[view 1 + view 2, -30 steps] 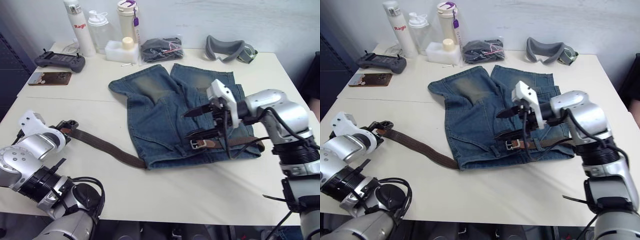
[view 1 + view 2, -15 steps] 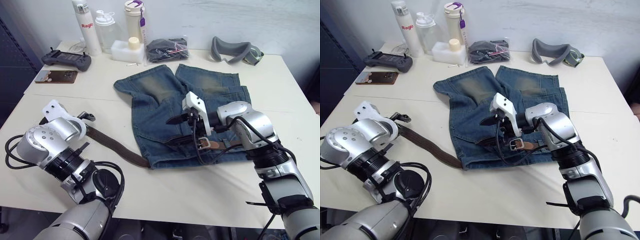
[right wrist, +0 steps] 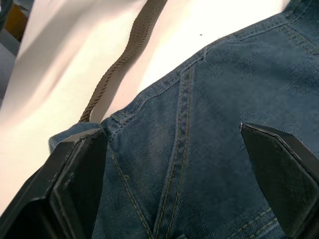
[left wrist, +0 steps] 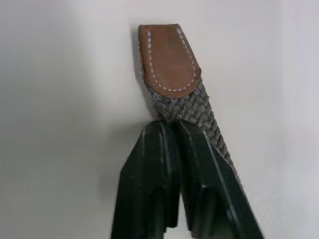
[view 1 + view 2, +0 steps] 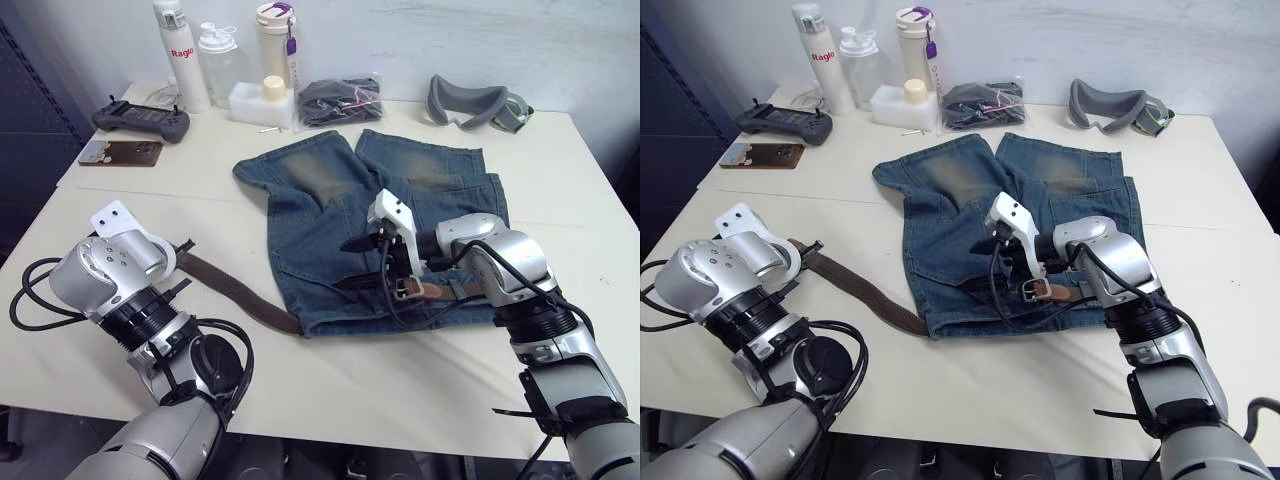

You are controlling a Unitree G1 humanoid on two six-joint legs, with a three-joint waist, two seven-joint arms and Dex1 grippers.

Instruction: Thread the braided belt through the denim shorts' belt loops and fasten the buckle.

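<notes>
While I hold both arms over the white table (image 5: 420, 380), I note the denim shorts (image 5: 330, 215) lying flat near its middle, legs pointing toward the far edge, each with a faded tan patch. I see the braided belt (image 5: 235, 295) run from the left side of the table up to the shorts' waistband and on along it, where a brown stretch with the buckle (image 5: 405, 287) lies on the denim.

My left gripper (image 4: 172, 130) has its two black fingers pressed together on the braid of the belt, just behind the brown leather tip (image 4: 168, 59), which lies flat on the table. From the head camera the same gripper (image 5: 180, 250) sits at the belt's free end, well apart from the shorts.

My right gripper (image 5: 358, 262) hangs over the shorts just beside the buckle, its fingers spread wide with nothing between them. The right wrist camera shows one finger (image 3: 75, 172) over the corner of the waistband and the other over the denim further in, with a stitched seam between them. I cannot tell whether the fingertips touch the fabric.

Along the far edge stand three bottles (image 5: 225, 60), a black bundle in a clear bag (image 5: 335, 98), a grey padded band (image 5: 470, 100), a handheld controller (image 5: 140, 115) and a phone (image 5: 118, 152)
</notes>
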